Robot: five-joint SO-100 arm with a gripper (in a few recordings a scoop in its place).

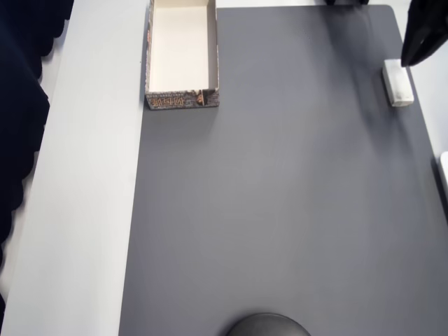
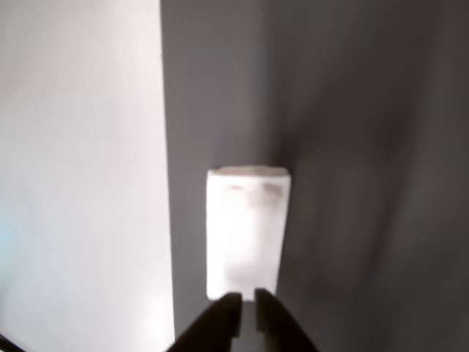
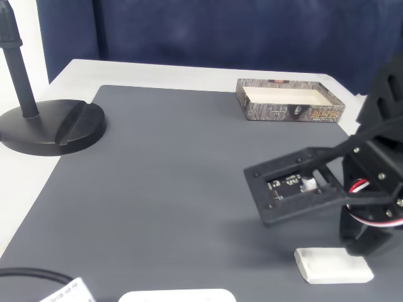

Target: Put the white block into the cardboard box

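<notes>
The white block (image 1: 399, 82) lies flat at the right edge of the grey mat in the overhead view, far from the cardboard box (image 1: 150, 63), which stands open at the top left with a cream inside and mottled walls. My black gripper (image 1: 408, 59) hangs just above the block's far end. In the wrist view the block (image 2: 245, 231) is straight ahead of my gripper (image 2: 247, 302), whose fingertips stand almost together with nothing between them. The fixed view has the block (image 3: 334, 264) at the bottom right below the arm, and the box (image 3: 252, 108) at the back.
A grey mat (image 1: 280, 210) covers most of the white table (image 1: 84, 210). A black stand base (image 3: 50, 126) sits at the left in the fixed view. A larger white thing with rounded corners (image 3: 176, 296) and a cable (image 3: 31, 274) lie at the near edge.
</notes>
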